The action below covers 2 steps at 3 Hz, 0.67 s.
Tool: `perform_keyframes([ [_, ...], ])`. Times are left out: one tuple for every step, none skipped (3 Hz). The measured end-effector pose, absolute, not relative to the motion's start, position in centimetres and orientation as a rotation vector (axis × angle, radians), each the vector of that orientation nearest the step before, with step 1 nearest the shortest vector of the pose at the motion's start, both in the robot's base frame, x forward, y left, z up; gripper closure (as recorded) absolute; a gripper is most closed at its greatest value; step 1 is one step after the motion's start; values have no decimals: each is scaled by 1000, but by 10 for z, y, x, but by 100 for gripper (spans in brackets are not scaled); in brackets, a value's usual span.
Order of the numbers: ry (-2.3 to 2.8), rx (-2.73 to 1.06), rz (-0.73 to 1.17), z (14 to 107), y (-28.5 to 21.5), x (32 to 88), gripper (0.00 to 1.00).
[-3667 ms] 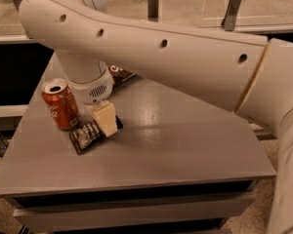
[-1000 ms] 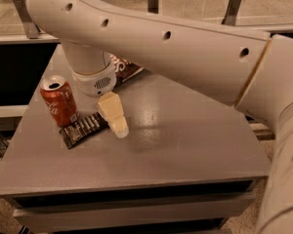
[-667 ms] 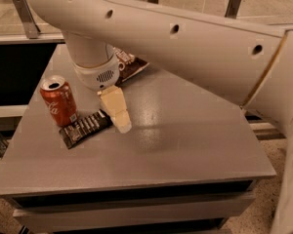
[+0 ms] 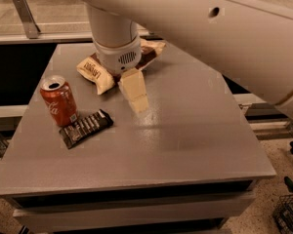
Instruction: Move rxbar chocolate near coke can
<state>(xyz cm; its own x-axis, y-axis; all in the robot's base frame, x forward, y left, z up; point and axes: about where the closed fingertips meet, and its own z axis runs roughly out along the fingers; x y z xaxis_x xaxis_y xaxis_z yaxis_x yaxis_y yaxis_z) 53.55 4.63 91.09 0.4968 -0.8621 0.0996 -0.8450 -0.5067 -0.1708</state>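
The rxbar chocolate (image 4: 85,127), a flat black wrapper with white stripes, lies on the grey table (image 4: 185,150) at the left. It sits just right of and in front of the coke can (image 4: 58,101) and touches or nearly touches the can's base. The red can stands upright. My gripper (image 4: 136,97) hangs from the big cream arm above the table's middle, to the right of the bar and apart from it, with nothing in it.
A brown-and-cream chip bag (image 4: 95,73) lies at the back of the table, partly behind my wrist. The arm (image 4: 210,28) crosses the top of the view. A metal rail (image 4: 24,16) runs behind the table.
My gripper has moved right and away from the bar, which stays flat beside the can. The can has not moved.
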Motion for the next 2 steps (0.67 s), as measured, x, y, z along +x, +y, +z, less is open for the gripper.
perform_keyframes([
  [1537, -2565, -277, 926, 23, 549, 0],
  [1536, -2565, -277, 926, 23, 549, 0],
])
